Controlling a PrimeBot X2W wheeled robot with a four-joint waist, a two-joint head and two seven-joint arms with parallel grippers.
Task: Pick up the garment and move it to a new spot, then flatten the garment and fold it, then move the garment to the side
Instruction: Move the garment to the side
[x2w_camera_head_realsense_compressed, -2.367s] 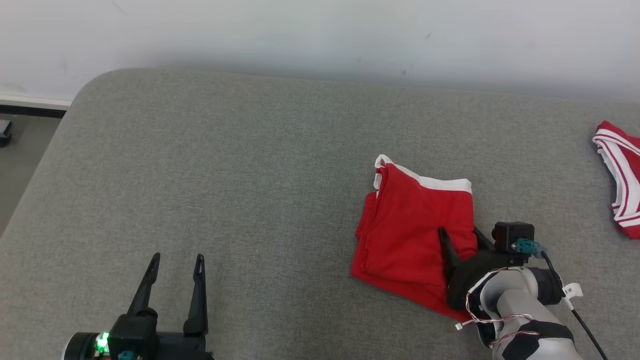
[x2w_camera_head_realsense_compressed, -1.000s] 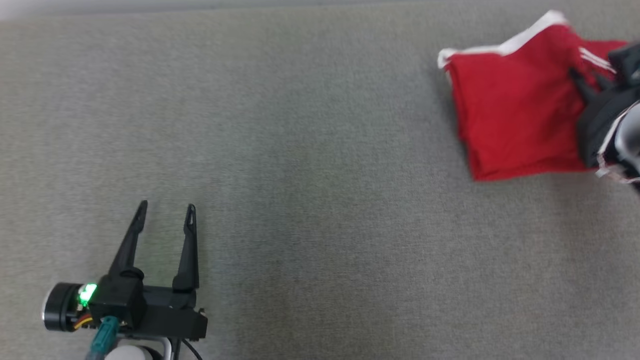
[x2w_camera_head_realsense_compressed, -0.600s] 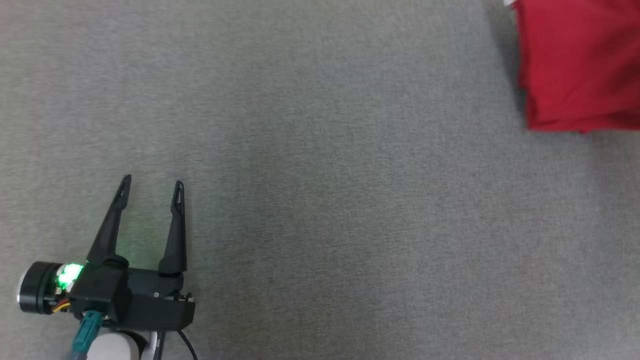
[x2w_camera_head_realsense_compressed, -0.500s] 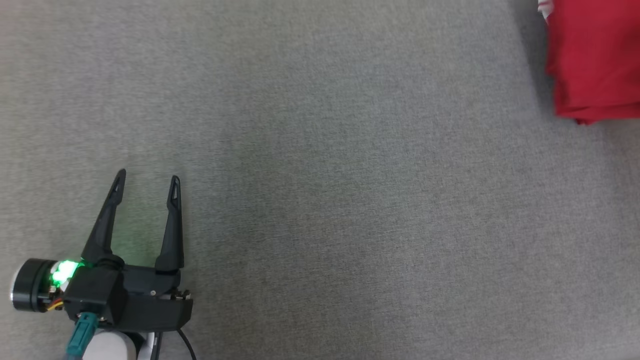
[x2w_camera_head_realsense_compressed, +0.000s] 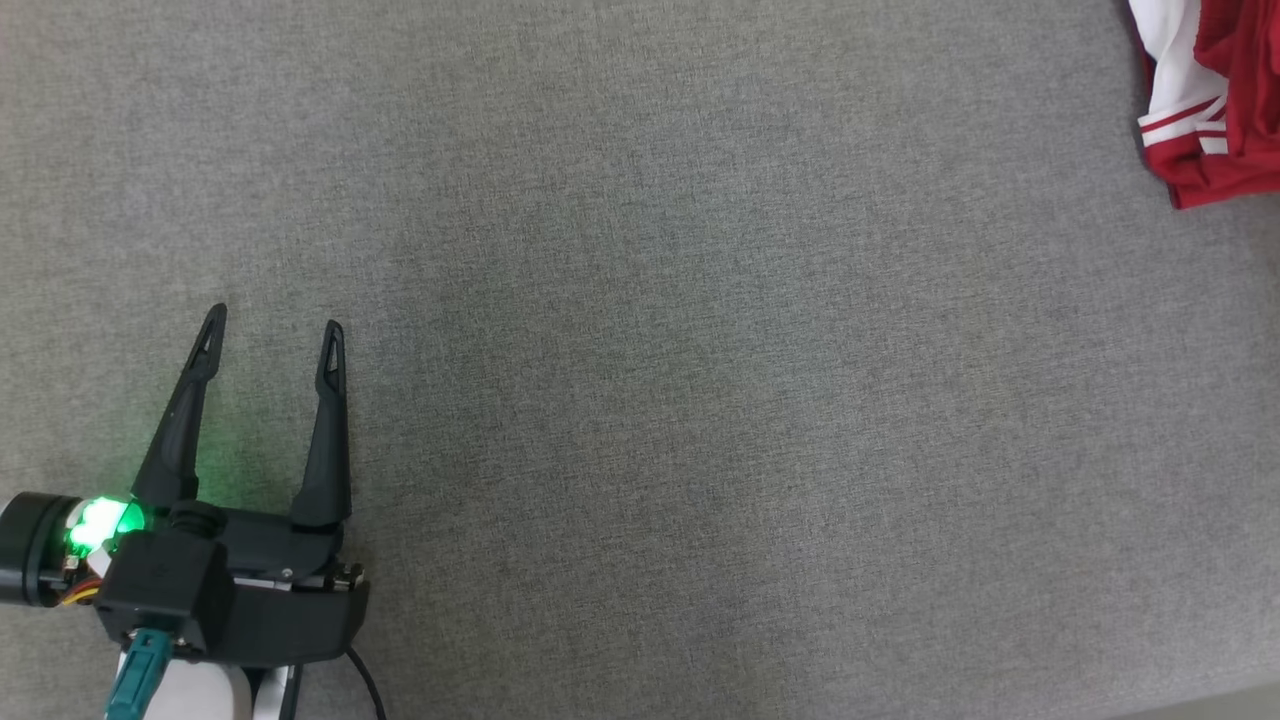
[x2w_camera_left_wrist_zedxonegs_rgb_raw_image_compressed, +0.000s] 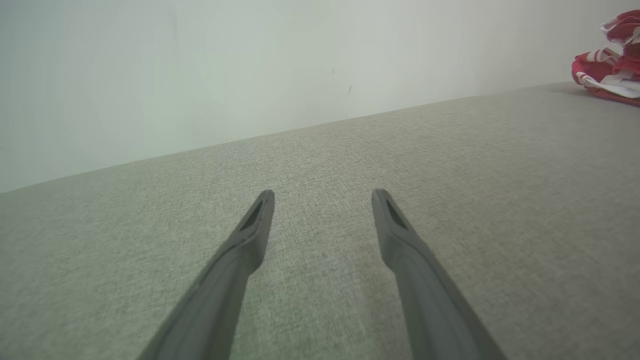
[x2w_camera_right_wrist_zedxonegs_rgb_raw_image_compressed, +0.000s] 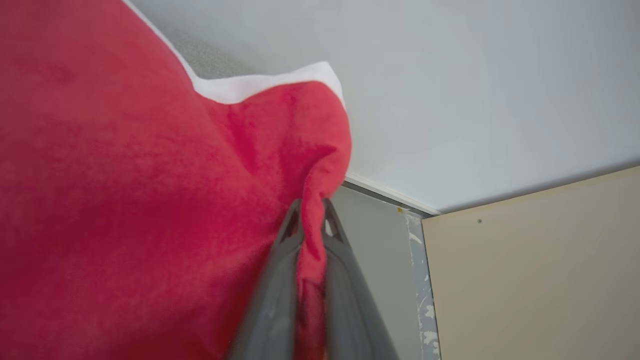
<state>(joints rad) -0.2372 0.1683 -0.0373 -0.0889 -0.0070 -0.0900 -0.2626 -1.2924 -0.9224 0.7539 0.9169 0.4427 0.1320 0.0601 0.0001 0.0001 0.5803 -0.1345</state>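
So here's where things stand. The right gripper (x2w_camera_right_wrist_zedxonegs_rgb_raw_image_compressed: 311, 206) is clamped almost fully together on a thin ridge of the red garment (x2w_camera_right_wrist_zedxonegs_rgb_raw_image_compressed: 125, 200). The rest of the cloth bulges out to one side of the fingers (x2w_camera_right_wrist_zedxonegs_rgb_raw_image_compressed: 267, 300), with white trim along its top edge. Going by the right wrist view, I'd say it's lifted off the grey cushion (x2w_camera_head_realsense_compressed: 640, 400), with the wall (x2w_camera_right_wrist_zedxonegs_rgb_raw_image_compressed: 475, 100) and a strip of floor (x2w_camera_right_wrist_zedxonegs_rgb_raw_image_compressed: 370, 240) behind it. The left gripper (x2w_camera_head_realsense_compressed: 274, 322) is spread wide with nothing in it, hovering low over bare cushion, well apart from the action.

Up in the far corner of the head view there's a red-and-white heap (x2w_camera_head_realsense_compressed: 1200, 110) with stripes. Honestly can't tell whether that's part of the carried piece or a second one lying there.

What worries me:
- That pinch is tiny. Only a narrow fold sits between the tips, so a quick swing could tug the cloth free.
- It hangs from one point, so any folds will probably sag open and it'd land bunched up.
- Floor shows behind the gripper, which makes me think the cushion's edge is near. Let go too far out and it goes overboard.
- If that heap is another piece, dropping right beside it could tangle the two.
- The left gripper is too far off to catch anything.
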